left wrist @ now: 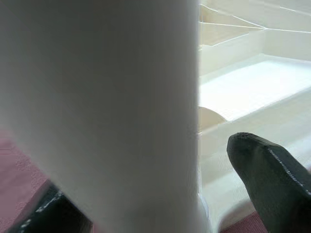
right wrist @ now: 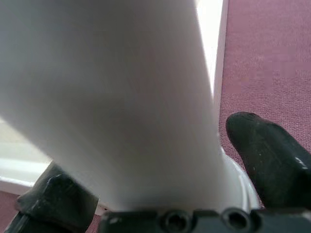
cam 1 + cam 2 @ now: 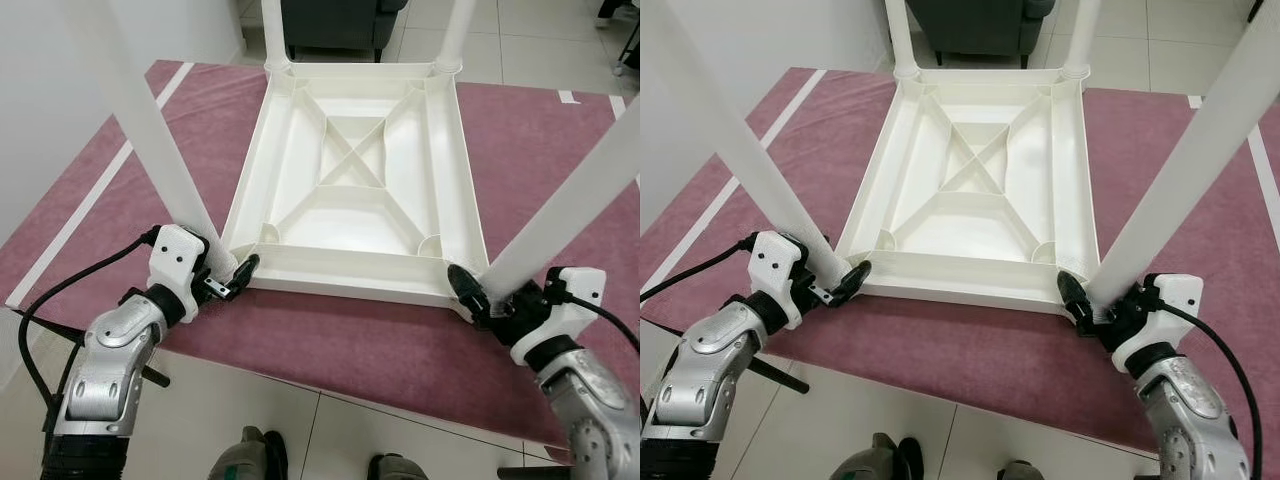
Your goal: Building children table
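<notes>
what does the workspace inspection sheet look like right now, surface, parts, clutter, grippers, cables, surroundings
surface: maroon rug with pale stripes, on a table over tiled floor.
job's things: white tabletop lying upside down; four white legs stand in its corners, near-left leg, near-right leg.
clutter: nothing seen.
grippers: left gripper around the near-left leg's base; right gripper around the near-right leg's base.
cables: black cable loops from the left wrist; another at the right wrist.
surroundings: dark armchair beyond the rug, white wall to the left.

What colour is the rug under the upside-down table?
The rug is dusty purple-red with white stripes, clearest in the left eye view.
</notes>
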Robot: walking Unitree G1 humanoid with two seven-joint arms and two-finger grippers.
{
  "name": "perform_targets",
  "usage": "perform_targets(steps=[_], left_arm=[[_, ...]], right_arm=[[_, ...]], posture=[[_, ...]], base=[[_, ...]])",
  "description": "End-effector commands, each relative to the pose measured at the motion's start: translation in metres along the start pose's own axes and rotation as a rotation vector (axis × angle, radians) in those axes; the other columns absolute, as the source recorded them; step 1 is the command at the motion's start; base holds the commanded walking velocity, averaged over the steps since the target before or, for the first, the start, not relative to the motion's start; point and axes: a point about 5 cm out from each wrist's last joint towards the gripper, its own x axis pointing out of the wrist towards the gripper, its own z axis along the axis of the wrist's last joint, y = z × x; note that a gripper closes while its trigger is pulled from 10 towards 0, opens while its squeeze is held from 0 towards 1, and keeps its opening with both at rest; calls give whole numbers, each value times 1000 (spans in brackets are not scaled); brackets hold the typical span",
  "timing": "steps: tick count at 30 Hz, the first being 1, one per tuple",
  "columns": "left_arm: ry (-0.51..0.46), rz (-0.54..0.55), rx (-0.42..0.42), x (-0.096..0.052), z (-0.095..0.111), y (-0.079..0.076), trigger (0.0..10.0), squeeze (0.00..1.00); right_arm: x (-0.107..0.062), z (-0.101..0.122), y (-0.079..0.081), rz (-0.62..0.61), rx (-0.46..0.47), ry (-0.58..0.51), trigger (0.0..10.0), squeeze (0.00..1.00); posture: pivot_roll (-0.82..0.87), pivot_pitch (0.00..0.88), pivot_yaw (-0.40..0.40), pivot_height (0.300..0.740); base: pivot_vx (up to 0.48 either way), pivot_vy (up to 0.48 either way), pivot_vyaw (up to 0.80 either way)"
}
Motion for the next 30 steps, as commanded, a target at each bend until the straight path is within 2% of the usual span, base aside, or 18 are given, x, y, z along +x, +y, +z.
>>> perform_targets(steps=[1, 4, 5, 6, 7, 9, 10, 12, 13, 18, 23, 24, 27, 30], left_arm=[[17, 96, 9, 0, -4, 6, 10000, 0], [18, 131, 0, 2, -5, 7, 10000, 0], [16, 176, -14, 4, -6, 8, 10000, 0], [16, 176, -14, 4, -6, 8, 10000, 0], [16, 220, -42, 8, -6, 8, 8078, 0], [16, 220, -42, 8, -6, 8, 8078, 0], [26, 265, -62, 11, -7, 9, 3569, 0], [26, 265, -62, 11, -7, 9, 3569, 0], [38, 292, -78, 12, -8, 9, 0, 0], [46, 304, -93, 14, -9, 10, 0, 0], [40, 310, -129, 22, -5, 10, 0, 0], [25, 286, -140, 28, 0, 6, 0, 0], [15, 268, -146, 32, 3, 3, 0, 0], [-7, 142, -115, 41, 9, -14, 0, 0]], right_arm=[[1, -3, 0, -31, 0, -4, 6706, 0], [2, -4, 1, -49, 3, -11, 6745, 0], [5, -4, 0, -84, 12, -22, 5843, 0], [5, -4, 0, -84, 12, -22, 5843, 0], [8, -6, 1, -120, 23, -33, 4431, 0], [8, -6, 1, -120, 23, -33, 4431, 0], [11, -7, 2, -162, 34, -49, 3412, 0], [11, -7, 2, -162, 34, -49, 3412, 0], [14, -8, 2, -205, 45, -66, 0, 0], [16, -7, 3, -239, 55, -85, 0, 0], [19, 2, -2, -347, 56, -153, 0, 0], [19, 13, -3, -322, 24, -185, 0, 0], [19, 20, -3, -299, -1, -207, 0, 0], [11, 38, -3, -161, -103, -215, 0, 0]], posture=[[-85, 143, 137, 740], [-86, 141, 138, 740], [-87, 139, 138, 740], [-87, 139, 138, 740], [-89, 134, 141, 740], [-89, 134, 141, 740], [-91, 130, 143, 740], [-91, 130, 143, 740], [-94, 126, 146, 740], [-93, 125, 147, 740], [-97, 111, 159, 740], [-102, 109, 164, 740], [-102, 109, 164, 740], [-119, 108, 175, 740]], base=[[0, 0, 0], [0, 0, 0], [0, 0, 0], [0, 0, 0], [0, 0, 0], [0, 0, 0], [0, 0, 0], [0, 0, 0], [0, 0, 0], [0, 0, 0], [0, 0, 0], [0, 0, 0], [0, 0, 0], [0, 0, 0]])
